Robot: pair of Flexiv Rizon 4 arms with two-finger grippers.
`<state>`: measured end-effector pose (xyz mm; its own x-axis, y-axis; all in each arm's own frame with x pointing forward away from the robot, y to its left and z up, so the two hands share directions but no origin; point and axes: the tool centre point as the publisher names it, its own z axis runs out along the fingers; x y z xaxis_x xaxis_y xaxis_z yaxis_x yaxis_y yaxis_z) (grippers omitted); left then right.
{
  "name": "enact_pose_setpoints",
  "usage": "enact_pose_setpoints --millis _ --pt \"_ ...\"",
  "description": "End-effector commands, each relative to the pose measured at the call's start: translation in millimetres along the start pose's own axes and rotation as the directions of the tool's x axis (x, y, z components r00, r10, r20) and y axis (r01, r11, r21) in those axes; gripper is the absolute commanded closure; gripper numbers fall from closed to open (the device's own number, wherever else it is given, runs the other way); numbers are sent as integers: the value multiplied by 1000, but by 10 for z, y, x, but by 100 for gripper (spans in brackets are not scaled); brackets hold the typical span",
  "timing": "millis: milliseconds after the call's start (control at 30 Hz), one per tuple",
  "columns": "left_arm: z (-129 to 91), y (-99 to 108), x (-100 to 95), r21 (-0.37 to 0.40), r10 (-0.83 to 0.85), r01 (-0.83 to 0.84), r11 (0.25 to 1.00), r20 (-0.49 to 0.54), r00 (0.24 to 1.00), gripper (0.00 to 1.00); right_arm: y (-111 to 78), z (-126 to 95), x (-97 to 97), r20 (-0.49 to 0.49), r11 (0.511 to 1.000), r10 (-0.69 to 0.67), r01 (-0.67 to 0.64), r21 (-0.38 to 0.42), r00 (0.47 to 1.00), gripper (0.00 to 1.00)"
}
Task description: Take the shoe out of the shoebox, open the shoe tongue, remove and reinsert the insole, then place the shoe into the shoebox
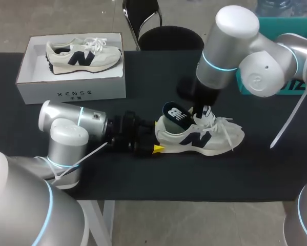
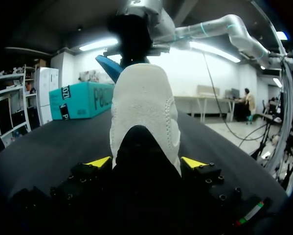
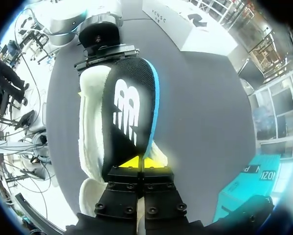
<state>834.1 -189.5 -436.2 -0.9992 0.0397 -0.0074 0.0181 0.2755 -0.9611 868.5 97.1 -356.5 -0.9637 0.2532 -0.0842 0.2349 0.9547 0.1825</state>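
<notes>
The black table (image 1: 143,169) carries everything. The left arm (image 1: 71,123) comes in low from the near left corner and lies almost level along the table, its wrist pointing at the middle. The right arm (image 1: 230,51) comes in from the far right, bends at the elbow and points its wrist steeply down over the middle of the table.

The white shoebox (image 1: 71,92) stands open at the far left of the table, well apart from both arms, with a second shoe (image 1: 84,54) lying on its side inside it.

The shoe (image 1: 204,138), cream with a dark letter on its side, stands upright on the table in the middle, heel toward the left arm, toe pointing right, laces loose. The left jaws are clenched on its heel: in the left wrist view one yellow tip (image 2: 98,161) presses each side of the heel.

The insole (image 1: 176,114), dark on top with a white mark and blue underneath, rises tilted out of the shoe's opening. The right jaws are pinched tight on the end nearest them, yellow tips (image 3: 129,161) nearly meeting; the other end reaches toward the heel.
</notes>
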Motion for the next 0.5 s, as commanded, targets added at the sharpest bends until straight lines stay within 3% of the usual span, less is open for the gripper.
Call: enact_pose_setpoints --millis 33,500 --pt "12 30 5 0 0 0 1000 0 1000 100 103 0 -40 4 1000 -7 7 -7 1000 100" --pt "12 30 5 0 0 0 1000 0 1000 100 393 -7 -143 10 998 -54 54 -39 999 100"
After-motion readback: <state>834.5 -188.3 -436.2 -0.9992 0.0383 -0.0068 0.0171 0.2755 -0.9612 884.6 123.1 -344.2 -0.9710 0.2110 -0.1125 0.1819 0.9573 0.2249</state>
